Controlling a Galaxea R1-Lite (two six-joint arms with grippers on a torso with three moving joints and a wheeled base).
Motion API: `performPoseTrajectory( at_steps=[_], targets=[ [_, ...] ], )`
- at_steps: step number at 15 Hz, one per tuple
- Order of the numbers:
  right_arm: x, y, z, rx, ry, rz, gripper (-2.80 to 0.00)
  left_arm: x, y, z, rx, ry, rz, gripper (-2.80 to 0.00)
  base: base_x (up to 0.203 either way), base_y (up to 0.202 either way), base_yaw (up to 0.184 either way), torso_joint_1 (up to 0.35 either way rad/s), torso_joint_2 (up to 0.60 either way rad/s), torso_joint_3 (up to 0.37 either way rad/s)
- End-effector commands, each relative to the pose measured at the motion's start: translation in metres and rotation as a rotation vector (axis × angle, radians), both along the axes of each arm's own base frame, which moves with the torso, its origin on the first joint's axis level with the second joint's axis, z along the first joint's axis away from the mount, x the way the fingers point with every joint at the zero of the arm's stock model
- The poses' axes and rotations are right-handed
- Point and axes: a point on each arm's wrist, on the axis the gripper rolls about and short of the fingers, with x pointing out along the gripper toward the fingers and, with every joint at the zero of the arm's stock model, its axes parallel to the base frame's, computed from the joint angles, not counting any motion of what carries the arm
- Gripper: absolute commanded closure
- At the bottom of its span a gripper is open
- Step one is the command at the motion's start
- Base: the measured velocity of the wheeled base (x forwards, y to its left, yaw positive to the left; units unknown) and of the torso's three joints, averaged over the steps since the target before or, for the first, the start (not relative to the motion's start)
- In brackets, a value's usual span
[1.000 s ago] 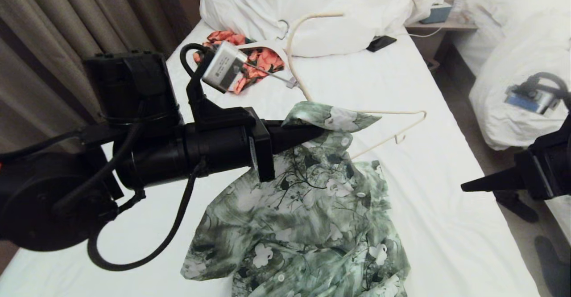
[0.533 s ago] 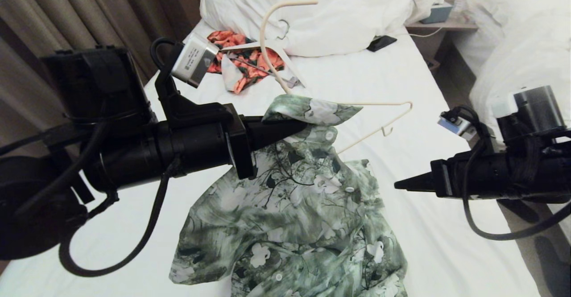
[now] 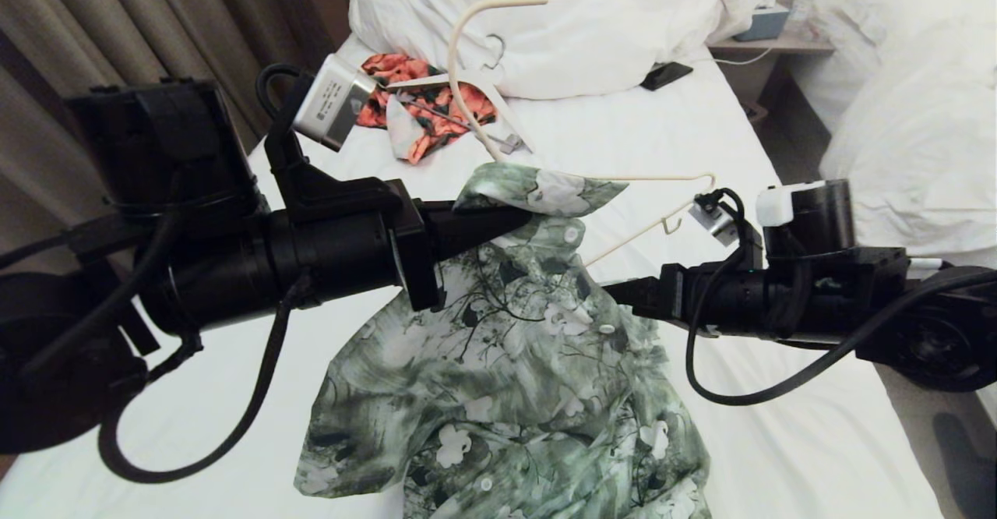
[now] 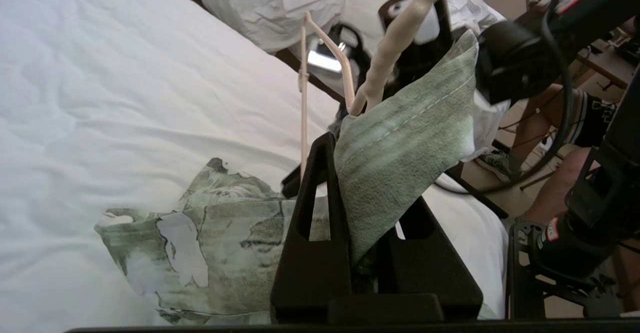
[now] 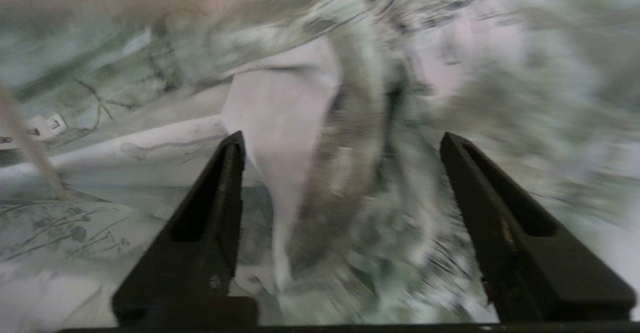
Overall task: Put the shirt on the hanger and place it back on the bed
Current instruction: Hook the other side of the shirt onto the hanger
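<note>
The green leafy shirt (image 3: pixel 514 379) hangs by its collar from my left gripper (image 3: pixel 518 219), its lower part bunched on the bed (image 3: pixel 662 129). In the left wrist view that gripper (image 4: pixel 350 173) is shut on the collar fabric (image 4: pixel 405 143). The cream hanger (image 3: pixel 459 75) rises from the collar beside the fingers, with one shoulder end (image 3: pixel 705 184) sticking out to the right. My right gripper (image 3: pixel 615 293) reaches in from the right to the shirt's front edge. In the right wrist view it is open (image 5: pixel 341 143), with shirt fabric (image 5: pixel 350 198) between its fingers.
An orange-and-black garment (image 3: pixel 436 106) with a thicker white clip hanger (image 3: pixel 467 79) lies near the pillows (image 3: pixel 584 12). A dark phone (image 3: pixel 666 75) rests by the pillow. A second bed (image 3: pixel 911 114) and a nightstand (image 3: pixel 771 40) stand to the right, curtains (image 3: pixel 117 28) to the left.
My right arm has swung in from the far right and its open fingers now reach the shirt. The left gripper shifted a little left with shirt and hanger, then held.
</note>
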Motion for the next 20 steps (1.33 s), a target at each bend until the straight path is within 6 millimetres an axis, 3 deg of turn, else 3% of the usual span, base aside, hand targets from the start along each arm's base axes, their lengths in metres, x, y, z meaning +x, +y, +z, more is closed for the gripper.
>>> performPoseTrajectory(
  at_steps=[1,3,4,9,15,20],
  targets=[
    [0.007,0.015,-0.019,-0.013,0.040,0.026,-2.80,0.000,0.002,0.002,-0.006,-0.007,0.002,0.00,0.000,0.000,0.000,0.000,0.00,0.000],
    [0.012,0.027,-0.028,-0.036,0.036,0.003,-2.80,0.000,0.005,0.005,-0.012,-0.017,0.009,0.00,0.000,0.000,0.000,0.000,0.00,0.000],
    [0.015,0.032,-0.029,-0.044,0.030,-0.010,0.00,0.000,0.005,0.006,-0.014,-0.019,0.011,0.00,0.000,0.000,0.000,0.000,0.00,0.000],
    [0.022,0.031,-0.021,-0.024,0.012,-0.054,0.00,0.001,0.011,0.007,-0.015,-0.019,0.030,0.00,0.000,0.000,0.000,0.000,0.00,0.000],
    [0.041,-0.017,-0.001,0.060,0.016,-0.231,0.00,0.000,0.018,-0.009,0.013,0.026,0.050,0.00,0.000,0.000,0.000,0.000,0.00,0.000],
    [0.043,-0.028,-0.002,0.053,0.019,-0.262,0.00,0.003,0.023,-0.034,0.056,0.109,0.075,0.00,0.000,0.000,0.000,0.000,0.00,0.000]
  ],
)
